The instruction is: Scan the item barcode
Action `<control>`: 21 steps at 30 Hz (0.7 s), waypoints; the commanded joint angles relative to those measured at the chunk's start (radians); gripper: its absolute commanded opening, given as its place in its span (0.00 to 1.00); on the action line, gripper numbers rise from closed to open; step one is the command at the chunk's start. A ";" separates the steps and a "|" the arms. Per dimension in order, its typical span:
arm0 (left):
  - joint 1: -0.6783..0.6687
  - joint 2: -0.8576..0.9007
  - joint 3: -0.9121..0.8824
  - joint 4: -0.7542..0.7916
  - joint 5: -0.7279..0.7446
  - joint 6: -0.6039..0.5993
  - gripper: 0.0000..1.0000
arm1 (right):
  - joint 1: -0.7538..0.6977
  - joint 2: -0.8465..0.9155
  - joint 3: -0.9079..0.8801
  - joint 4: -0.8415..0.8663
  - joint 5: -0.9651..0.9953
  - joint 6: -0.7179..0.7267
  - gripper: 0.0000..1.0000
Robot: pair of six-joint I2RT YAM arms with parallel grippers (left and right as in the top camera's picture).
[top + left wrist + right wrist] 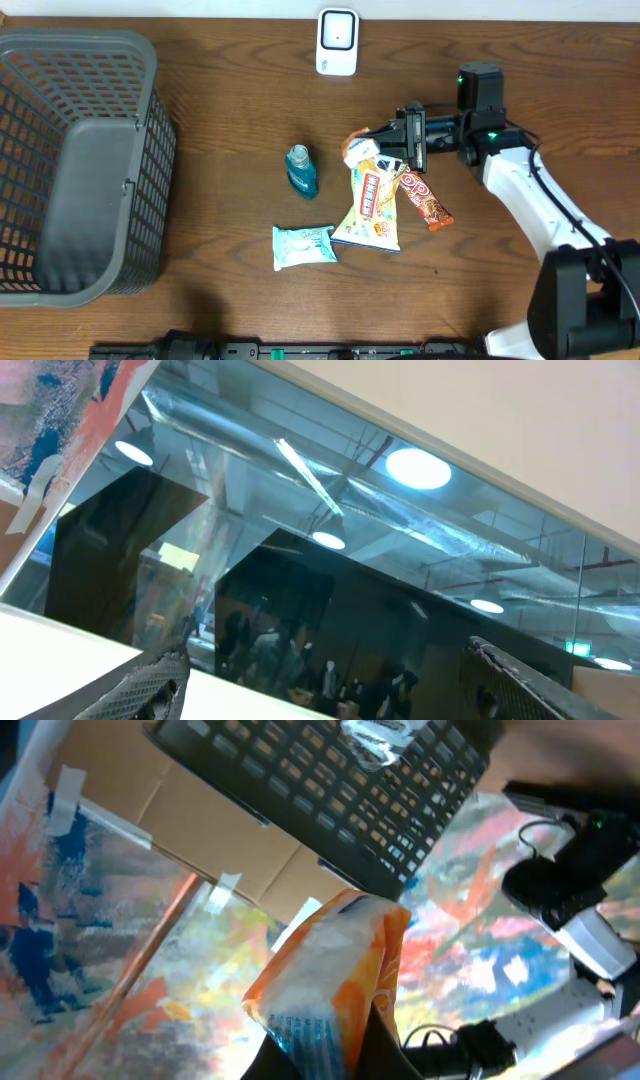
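My right gripper (392,140) is shut on an orange and white snack packet (358,148), held well above the table and turned sideways. In the right wrist view the packet (335,960) stands up out of the shut gripper (350,1055), with blue print near its lower edge. The white barcode scanner (337,42) stands at the table's far edge, some way behind and left of the packet. The left arm is barely visible in the overhead view. Its gripper (325,658) is open and empty, pointing up at a window and ceiling.
A yellow snack bag (372,205), a red wrapped bar (425,197), a small blue bottle (302,170) and a white wipes pack (304,245) lie mid-table. A large grey basket (75,165) fills the left side.
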 commanded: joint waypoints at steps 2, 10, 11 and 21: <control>0.004 -0.001 0.000 0.007 0.013 -0.008 0.86 | -0.011 0.016 0.010 0.005 -0.079 -0.060 0.01; 0.004 -0.001 0.000 0.001 -0.028 -0.008 0.86 | -0.005 0.016 0.010 -0.006 -0.080 -0.444 0.02; 0.004 -0.001 0.000 0.000 -0.042 -0.008 0.86 | -0.004 0.016 0.010 -0.005 -0.079 -0.457 0.02; 0.004 -0.001 -0.002 -0.004 -0.074 -0.008 0.86 | -0.005 0.016 0.010 -0.006 -0.079 -0.294 0.02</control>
